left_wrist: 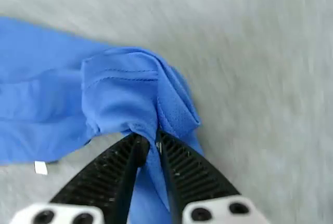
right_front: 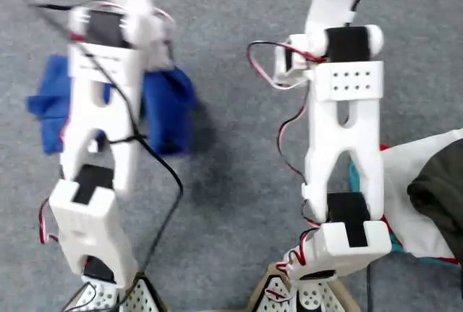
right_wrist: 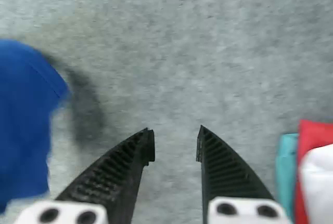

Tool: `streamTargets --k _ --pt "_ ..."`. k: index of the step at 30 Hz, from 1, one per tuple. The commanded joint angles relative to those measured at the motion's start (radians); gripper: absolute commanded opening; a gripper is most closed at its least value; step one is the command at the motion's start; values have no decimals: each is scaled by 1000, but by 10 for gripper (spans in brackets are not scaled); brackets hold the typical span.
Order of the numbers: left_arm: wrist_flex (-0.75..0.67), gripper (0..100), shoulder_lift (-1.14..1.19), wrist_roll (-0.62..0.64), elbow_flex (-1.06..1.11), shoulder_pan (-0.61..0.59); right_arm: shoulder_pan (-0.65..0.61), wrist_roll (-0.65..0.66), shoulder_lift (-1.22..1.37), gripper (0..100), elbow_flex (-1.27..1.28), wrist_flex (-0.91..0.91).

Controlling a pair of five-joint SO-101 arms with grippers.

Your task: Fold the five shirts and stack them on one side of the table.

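The left pincer [left_wrist: 148, 140] is closed almost fully, its two black ridged fingers [left_wrist: 112, 174] pinching a bunched fold of a blue shirt [left_wrist: 119, 99]. The cloth gathers into creases where the fingers bite it. From above, the blue shirt [right_front: 166, 109] lies crumpled on the left half of the grey tabletop [right_front: 239, 182], partly under the left arm [right_front: 101, 109].

The right pincer [right_wrist: 174, 133] is open with a clear gap between its fingers and holds nothing; it hangs over bare grey tabletop, with the blue shirt off to one side.

At the right edge of the tabletop sits a pile of shirts: a white one [right_front: 405, 171] with a dark one [right_front: 441, 185] on top. Red [right_wrist: 312, 135] and teal [right_wrist: 285, 167] cloth show at the pile's edge.
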Motion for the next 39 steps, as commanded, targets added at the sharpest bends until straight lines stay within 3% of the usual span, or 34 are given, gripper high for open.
streamTargets --k 1,5,9,12,15,19,30,39 --pt "8 25 -133 5 239 118 65 114 -97 155 10 17" --pt "6 190 -183 55 342 104 111 176 -168 156 79 15" --pt "6 333 -226 213 282 -101 127 189 -205 156 170 14" --pt "-34 334 -223 118 218 -301 120 189 -220 156 239 11" --pt "-204 317 -174 80 216 -503 117 189 -223 153 285 9" --pt "-376 284 -22 80 206 -654 87 189 -217 153 331 9" --pt "-382 283 463 81 -84 -750 48 189 -214 152 386 -18" --pt "-325 282 688 78 -305 -753 51 189 -214 152 461 -72"
